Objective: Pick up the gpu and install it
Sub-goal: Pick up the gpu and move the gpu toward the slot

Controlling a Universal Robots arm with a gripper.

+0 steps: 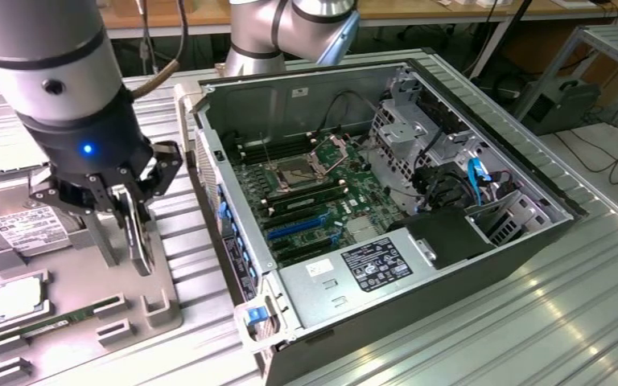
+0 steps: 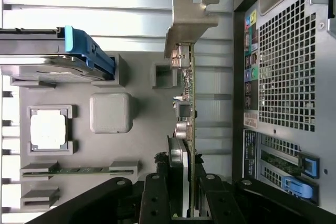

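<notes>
Gripping the gpu [image 1: 141, 245] [image 2: 189, 103] on edge, the gripper [image 1: 126, 205] [image 2: 184, 184] is clamped on it over the tray [image 1: 84, 281] [image 2: 142, 145]. The case [image 1: 417, 322] [image 2: 286, 77] lies just to the exterior view's right.

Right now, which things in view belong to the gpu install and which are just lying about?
In the job: gripper, clamped on the gpu; open PC case; its motherboard slots.
Lying about: hard drive, CPU, RAM stick, all on the parts tray.
</notes>
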